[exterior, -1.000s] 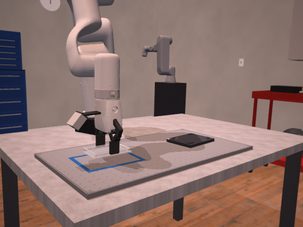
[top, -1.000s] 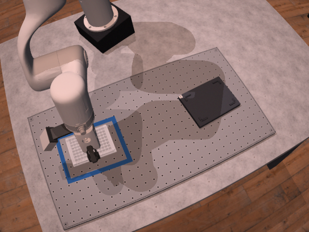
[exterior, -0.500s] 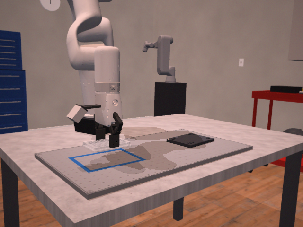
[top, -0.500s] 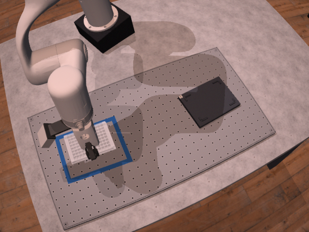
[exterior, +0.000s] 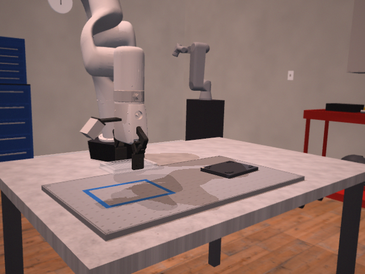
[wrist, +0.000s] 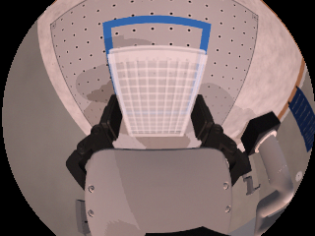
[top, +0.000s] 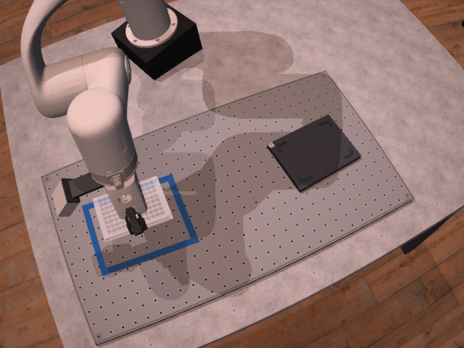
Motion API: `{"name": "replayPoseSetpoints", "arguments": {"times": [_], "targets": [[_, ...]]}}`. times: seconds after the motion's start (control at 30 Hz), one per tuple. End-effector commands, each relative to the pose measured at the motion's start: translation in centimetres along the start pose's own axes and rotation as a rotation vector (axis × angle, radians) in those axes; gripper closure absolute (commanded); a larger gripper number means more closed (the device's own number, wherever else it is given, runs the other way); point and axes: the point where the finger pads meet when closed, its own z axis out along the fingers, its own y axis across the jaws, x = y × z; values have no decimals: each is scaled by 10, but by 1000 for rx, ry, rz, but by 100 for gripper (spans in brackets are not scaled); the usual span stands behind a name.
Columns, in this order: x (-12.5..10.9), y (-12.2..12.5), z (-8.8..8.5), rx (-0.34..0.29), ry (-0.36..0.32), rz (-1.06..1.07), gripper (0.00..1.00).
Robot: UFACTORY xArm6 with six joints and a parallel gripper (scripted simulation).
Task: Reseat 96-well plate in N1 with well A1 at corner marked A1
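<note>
My gripper (top: pixel 131 209) is shut on the clear 96-well plate (top: pixel 133 207) across its width and holds it level, clearly above the deck. The plate hangs over the blue taped outline B1 (top: pixel 139 225), whose far part it hides in the top view. In the exterior view the plate (exterior: pixel 128 166) floats above and behind the outline (exterior: pixel 128 193), with my gripper (exterior: pixel 129 160) on it. In the wrist view the fingers clamp the plate (wrist: pixel 157 92) on both long sides. The dark nest N1 (top: pixel 315 151) lies empty at the deck's right, with a small light mark at its left corner.
The perforated deck plate (top: pixel 228 209) covers most of the table. The arm's black base (top: pixel 157 37) stands behind it. The wrist camera's box (top: pixel 61 193) juts left of the gripper. A second arm on a black pedestal (exterior: pixel 203 117) and a red cart (exterior: pixel 336 117) stand beyond the table.
</note>
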Motion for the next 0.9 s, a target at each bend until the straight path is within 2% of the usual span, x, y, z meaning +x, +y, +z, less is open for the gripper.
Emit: {"name": "replayPoseSetpoints", "arguments": {"times": [0.0, 0.23, 0.67, 0.87], "targets": [[1, -2, -7, 5, 1, 0, 100], [1, -2, -19, 5, 1, 0, 100], [1, -2, -19, 5, 1, 0, 100], [-19, -1, -20, 5, 1, 200, 100]]}}
